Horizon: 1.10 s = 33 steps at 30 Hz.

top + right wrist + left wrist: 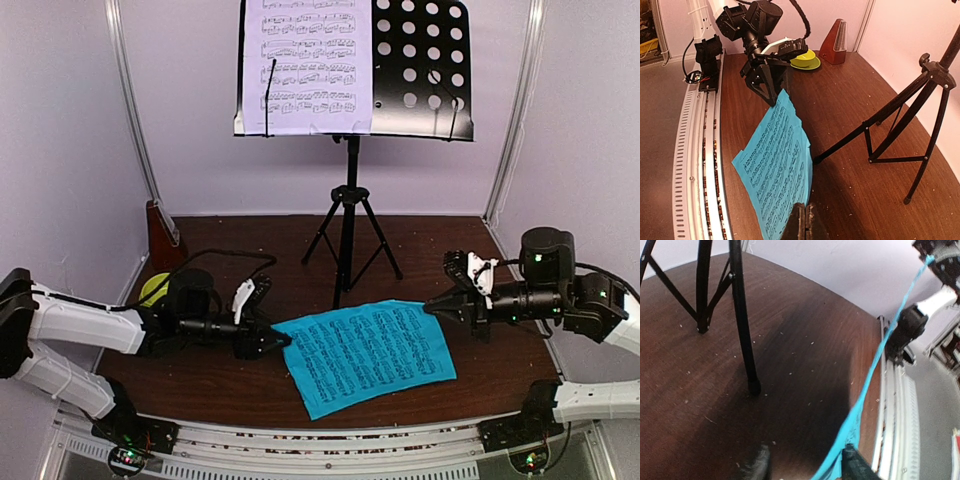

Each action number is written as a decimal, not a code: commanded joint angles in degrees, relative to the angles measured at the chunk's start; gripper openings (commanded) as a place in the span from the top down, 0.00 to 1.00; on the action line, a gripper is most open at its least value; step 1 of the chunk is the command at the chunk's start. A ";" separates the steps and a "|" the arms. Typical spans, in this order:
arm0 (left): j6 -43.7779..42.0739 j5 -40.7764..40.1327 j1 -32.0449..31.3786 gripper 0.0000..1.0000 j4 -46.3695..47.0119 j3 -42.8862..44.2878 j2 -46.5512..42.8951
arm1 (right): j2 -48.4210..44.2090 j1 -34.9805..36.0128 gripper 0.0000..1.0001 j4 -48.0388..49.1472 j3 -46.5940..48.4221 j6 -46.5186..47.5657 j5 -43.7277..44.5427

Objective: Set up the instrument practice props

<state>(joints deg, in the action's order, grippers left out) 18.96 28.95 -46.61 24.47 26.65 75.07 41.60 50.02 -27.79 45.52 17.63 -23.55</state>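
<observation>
Cyan music sheet spreads over speckled dark table between pale walls.

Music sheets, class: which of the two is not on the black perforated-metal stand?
The cyan music sheet: the right gripper pinches its edge, whereas the white music sheet stands on the black perforated-metal stand.

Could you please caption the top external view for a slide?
Right end effector pinches the cyan music sheet; left end effector straddles its other end, near the music stand.
</observation>
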 commanded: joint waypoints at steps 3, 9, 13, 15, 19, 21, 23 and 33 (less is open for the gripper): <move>-0.96 1.87 -0.32 0.84 0.89 3.55 -1.46 | -2.19 0.39 1.00 0.77 -0.60 -2.48 3.45; -5.06 1.05 -0.32 1.00 -15.31 12.13 -6.10 | -3.27 0.34 0.75 -0.14 -1.69 -4.74 8.42; -11.60 1.20 -0.46 1.00 -30.75 21.23 -7.33 | -4.51 0.35 0.35 -0.51 -1.39 -4.50 12.31; -14.10 1.55 -0.46 1.00 -37.41 26.03 -6.67 | -4.31 0.34 0.24 0.10 -0.49 -3.83 13.60; -16.50 3.11 -0.55 1.00 -48.07 36.07 -3.23 | -0.68 0.34 0.16 0.10 3.47 -2.68 15.02; -17.29 4.02 -1.05 1.00 -51.89 41.25 -1.27 | 1.99 0.44 0.15 -0.63 6.04 -2.85 15.90; -18.84 3.97 -1.96 1.00 -55.79 45.40 0.53 | 4.26 0.56 0.14 -1.23 8.41 -3.04 16.16; -20.49 5.51 -3.63 1.00 -68.55 58.36 6.98 | 9.95 4.82 0.12 -4.27 12.80 -1.70 22.55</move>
<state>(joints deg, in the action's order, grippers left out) 0.14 32.56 -49.78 -38.24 81.49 81.03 50.61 53.30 -29.71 57.14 14.83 -5.65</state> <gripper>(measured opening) 0.006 0.877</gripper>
